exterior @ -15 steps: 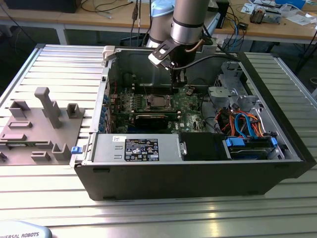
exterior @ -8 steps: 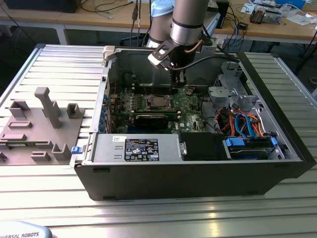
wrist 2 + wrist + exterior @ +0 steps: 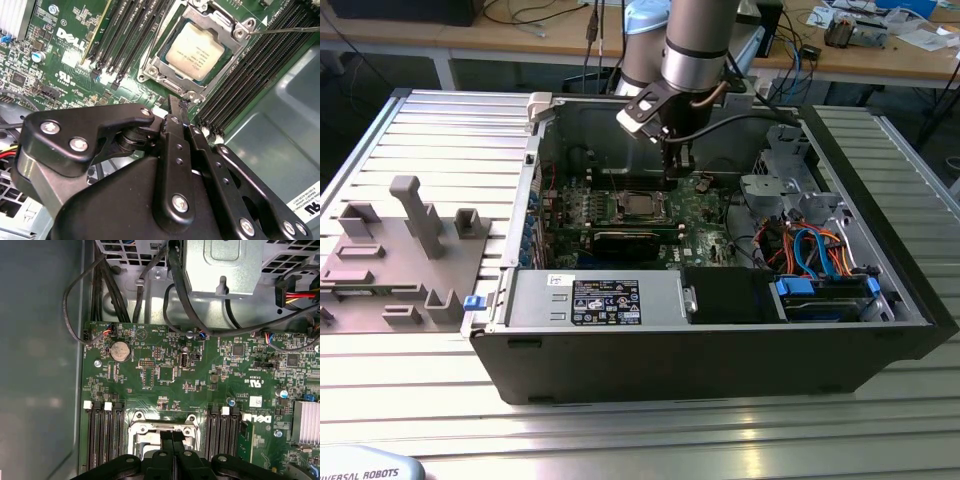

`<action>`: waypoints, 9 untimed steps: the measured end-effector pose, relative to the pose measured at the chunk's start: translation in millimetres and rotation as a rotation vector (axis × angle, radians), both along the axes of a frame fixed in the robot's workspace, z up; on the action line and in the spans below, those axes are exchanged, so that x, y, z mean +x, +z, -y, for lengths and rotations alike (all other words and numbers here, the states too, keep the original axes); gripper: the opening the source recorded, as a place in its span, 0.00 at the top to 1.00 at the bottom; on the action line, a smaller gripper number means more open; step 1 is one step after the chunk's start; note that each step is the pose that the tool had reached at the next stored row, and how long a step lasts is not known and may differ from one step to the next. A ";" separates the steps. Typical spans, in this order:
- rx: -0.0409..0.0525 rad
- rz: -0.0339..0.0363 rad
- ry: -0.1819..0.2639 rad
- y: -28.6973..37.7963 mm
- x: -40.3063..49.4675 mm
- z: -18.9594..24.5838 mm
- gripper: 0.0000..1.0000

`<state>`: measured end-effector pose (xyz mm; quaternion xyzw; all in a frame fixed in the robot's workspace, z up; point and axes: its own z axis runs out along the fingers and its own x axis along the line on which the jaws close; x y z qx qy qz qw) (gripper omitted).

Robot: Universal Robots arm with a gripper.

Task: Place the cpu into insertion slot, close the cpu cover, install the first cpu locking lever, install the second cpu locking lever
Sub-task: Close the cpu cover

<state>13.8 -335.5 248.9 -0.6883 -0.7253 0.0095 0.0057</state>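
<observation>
My gripper point(image 3: 180, 104) fingers are pressed together, pinching nothing I can see, just beside the cpu cover point(image 3: 161, 64). The cpu point(image 3: 195, 50) lies in the insertion slot point(image 3: 222, 62). I judge it light, stiff and fragile, so I would touch only its edges.

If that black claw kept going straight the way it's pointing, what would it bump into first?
Probably the near rim of the cpu cover, beside the cpu; the gripper is close to it, though depth is unclear.
</observation>
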 end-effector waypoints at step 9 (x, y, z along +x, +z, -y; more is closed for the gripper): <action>0.0000 0.0000 0.000 -3.2 -4.6 0.0 0.89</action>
